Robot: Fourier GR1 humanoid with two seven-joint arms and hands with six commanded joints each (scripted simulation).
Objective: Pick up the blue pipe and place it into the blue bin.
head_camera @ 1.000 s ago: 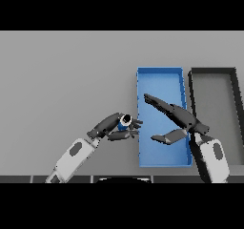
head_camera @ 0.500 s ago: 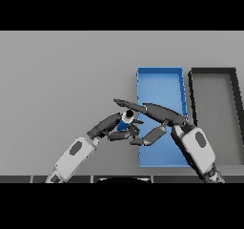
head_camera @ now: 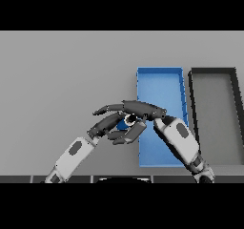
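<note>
The blue pipe [head_camera: 125, 123], short with a pale end, sits just left of the blue bin [head_camera: 160, 71]. It is mostly hidden between my two hands. My left hand [head_camera: 102, 126] comes in from the lower left with its fingers curled round the pipe. My right hand [head_camera: 143, 110] reaches leftwards from the lower right, across the bin's left edge about halfway along. Its straight fingers lie over the pipe and its thumb sits below it. I cannot see whether the right hand touches the pipe.
A dark grey bin [head_camera: 212, 71] stands right beside the blue bin on its right. My right forearm [head_camera: 180, 140] lies across the near half of the blue bin. Grey table [head_camera: 62, 80] stretches to the left and far side.
My right hand has swung left from above the blue bin and now covers the pipe and my left hand. The left hand and the pipe have stayed in place.
</note>
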